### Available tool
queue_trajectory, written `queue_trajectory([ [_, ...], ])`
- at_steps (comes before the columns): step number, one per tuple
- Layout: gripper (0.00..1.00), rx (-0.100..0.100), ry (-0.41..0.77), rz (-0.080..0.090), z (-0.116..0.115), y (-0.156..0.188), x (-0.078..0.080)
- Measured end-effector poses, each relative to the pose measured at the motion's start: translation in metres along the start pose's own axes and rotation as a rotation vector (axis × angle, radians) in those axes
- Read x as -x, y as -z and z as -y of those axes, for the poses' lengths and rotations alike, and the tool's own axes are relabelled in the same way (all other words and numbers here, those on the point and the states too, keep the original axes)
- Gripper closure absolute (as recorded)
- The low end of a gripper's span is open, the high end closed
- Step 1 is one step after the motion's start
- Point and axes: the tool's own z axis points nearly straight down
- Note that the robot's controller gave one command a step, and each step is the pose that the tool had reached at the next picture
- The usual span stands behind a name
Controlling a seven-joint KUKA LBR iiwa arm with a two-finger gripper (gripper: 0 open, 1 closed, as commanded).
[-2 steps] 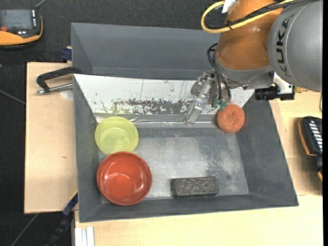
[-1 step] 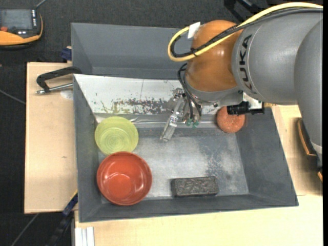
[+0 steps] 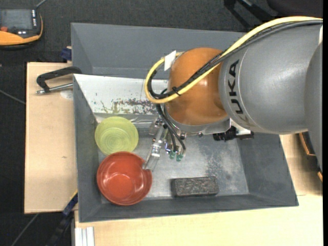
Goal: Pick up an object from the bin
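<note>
A KUKA arm point(image 3: 277, 81) reaches into the grey metal bin point(image 3: 84, 137), its orange cover point(image 3: 197, 86) and yellow cable hiding most of the claw point(image 3: 164, 155). The claw's tip sits low at the upper right rim of a red bowl point(image 3: 123, 178) in the bin's near left corner. Whether the claw is apart or together cannot be told amid dark wiring. A yellow-green cup point(image 3: 117, 135) touches the bowl, and a dark grey block point(image 3: 193, 186) lies apart.

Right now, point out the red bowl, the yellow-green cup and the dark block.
red bowl point(image 3: 123, 179), camera view, middle of its inside.
yellow-green cup point(image 3: 117, 135), camera view, middle of its inside.
dark block point(image 3: 194, 186), camera view, middle of its top face.
</note>
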Motion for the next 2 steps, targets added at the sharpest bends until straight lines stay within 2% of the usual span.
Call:
queue_trajectory([
  [1,0.0,0.003,0.338,0.01,0.025,0.055,0.01],
  [2,0.0,0.003,0.594,0.007,-0.009,-0.065,0.001],
])
